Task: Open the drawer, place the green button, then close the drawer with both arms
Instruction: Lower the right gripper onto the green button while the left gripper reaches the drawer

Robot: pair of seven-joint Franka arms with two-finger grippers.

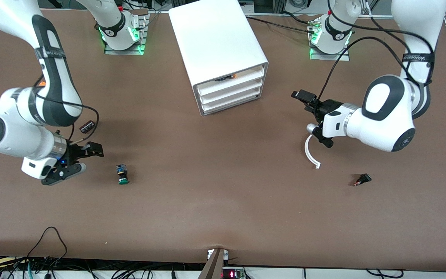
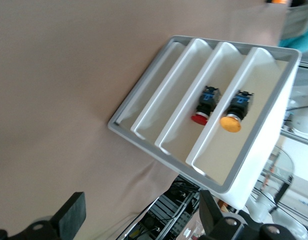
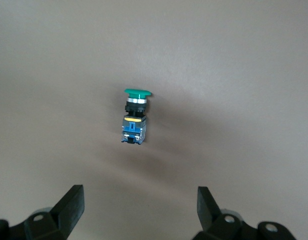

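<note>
Green-capped button (image 1: 122,174) lies on its side on the brown table (image 1: 223,217), toward the right arm's end and nearer the front camera than the white cabinet (image 1: 223,54). In the front view, the cabinet sits at about twelve o'clock and the button at about eight. The right gripper (image 1: 76,159) hangs beside the button, fingers spread wide and holding nothing. The left gripper (image 1: 315,116) hangs in front of the cabinet's drawer (image 1: 231,95), also spread and empty. All drawers look pushed in, with open fronts. Risks as I judge them: the small round button may roll or squirt sideways if pinched off-centre, and the shallow drawer front gives little to hook, so the light cabinet may slide rather than open. A black rocker switch (image 1: 362,179) lies apart.
</note>
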